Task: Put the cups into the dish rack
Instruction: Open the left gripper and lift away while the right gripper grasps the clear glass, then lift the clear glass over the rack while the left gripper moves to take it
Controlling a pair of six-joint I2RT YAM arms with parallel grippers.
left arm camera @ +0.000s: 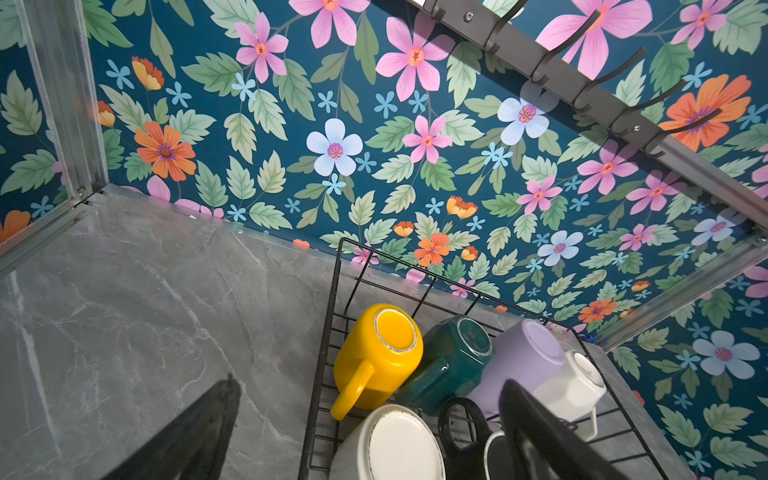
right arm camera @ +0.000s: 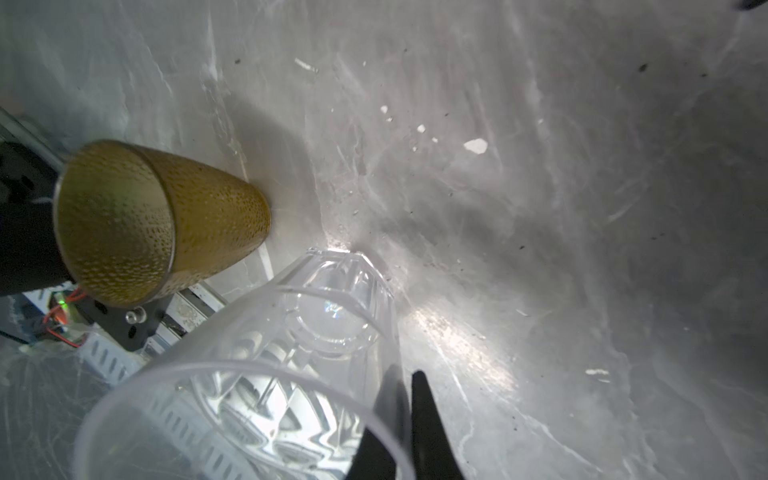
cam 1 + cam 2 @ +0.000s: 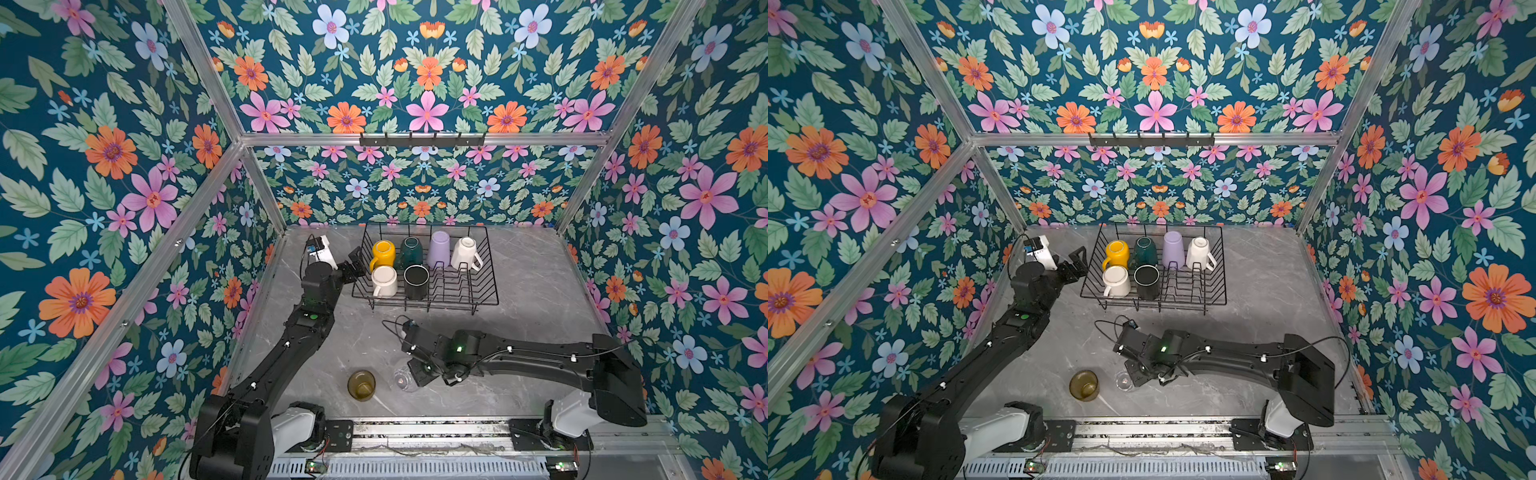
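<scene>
Gripping the clear faceted glass (image 2: 316, 316) by its rim with the right gripper (image 2: 405, 384) — clenched, just beside the olive-amber dimpled glass (image 2: 166, 216).

Far centre, the black wire dish rack (image 3: 457, 287) holds six bottom-up cups: yellow mug (image 3: 383, 252), teal mug (image 3: 411, 249), lilac tumbler (image 3: 439, 248) and white mug (image 3: 464, 252) in its far row, cream mug (image 3: 384, 280) and black mug (image 3: 416, 281) nearer, left. The olive-amber glass (image 3: 361, 385) and, to its right, the clear glass (image 3: 402, 379) stand upright near the front.
</scene>
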